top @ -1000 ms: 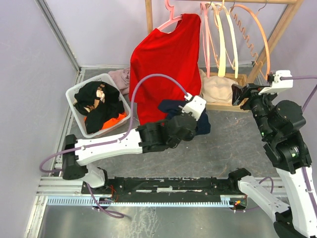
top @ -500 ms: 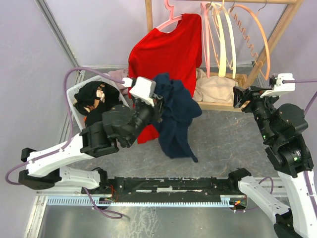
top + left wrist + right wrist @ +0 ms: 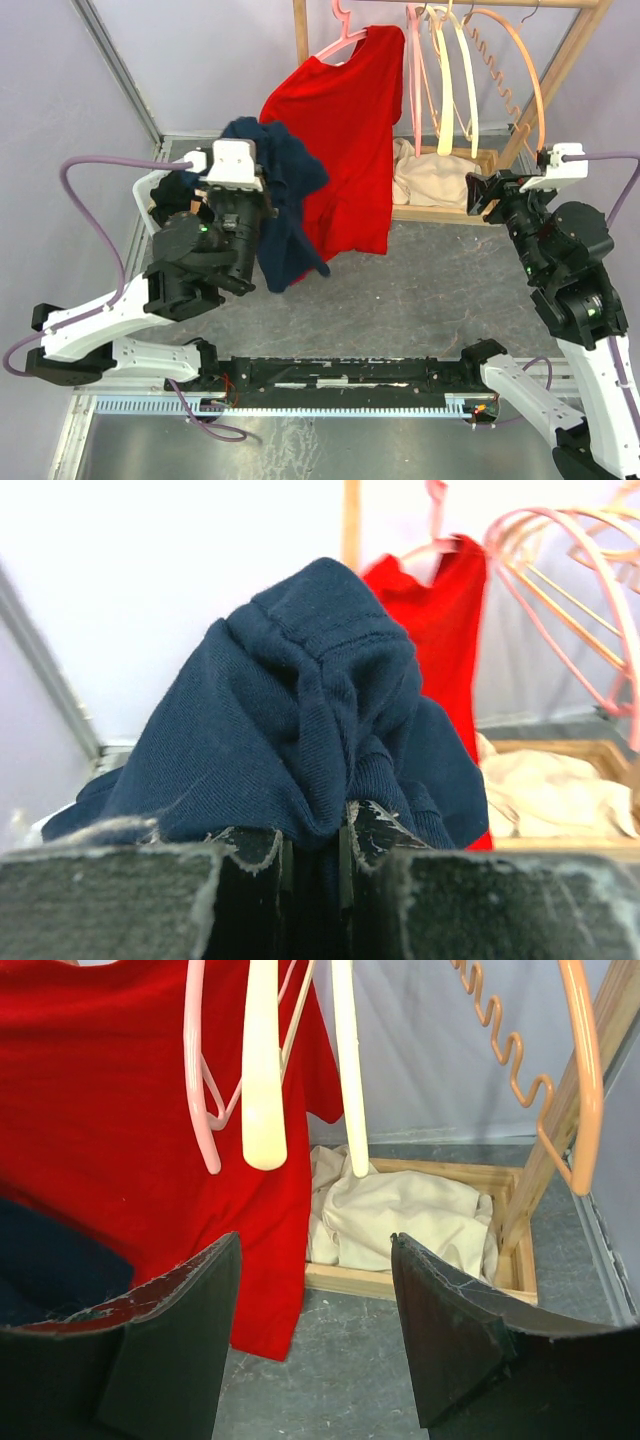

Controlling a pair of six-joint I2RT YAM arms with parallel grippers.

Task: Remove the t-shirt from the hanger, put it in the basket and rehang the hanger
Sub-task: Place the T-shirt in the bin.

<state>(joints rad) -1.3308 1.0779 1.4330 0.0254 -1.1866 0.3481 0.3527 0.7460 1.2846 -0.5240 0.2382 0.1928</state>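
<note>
A red t-shirt (image 3: 345, 140) hangs askew on a pink hanger (image 3: 345, 30) at the left end of the wooden rack; it also shows in the right wrist view (image 3: 110, 1110). My left gripper (image 3: 315, 845) is shut on a bunched navy garment (image 3: 300, 710), holding it up above the white basket. The navy cloth (image 3: 290, 200) drapes over the fingers and hangs down just left of the red t-shirt. My right gripper (image 3: 315, 1260) is open and empty, off to the right, facing the rack's base (image 3: 478, 192).
A white basket (image 3: 150, 192) with dark clothes sits at the left, mostly under my left arm. Several bare hangers (image 3: 450, 70) hang on the wooden rack (image 3: 560, 70). Cream cloth (image 3: 400, 1215) lies on the rack's base. A wall runs along the left.
My left arm has swung from the middle of the table to the left, carrying the navy garment up and over towards the basket. The right arm has barely moved.
</note>
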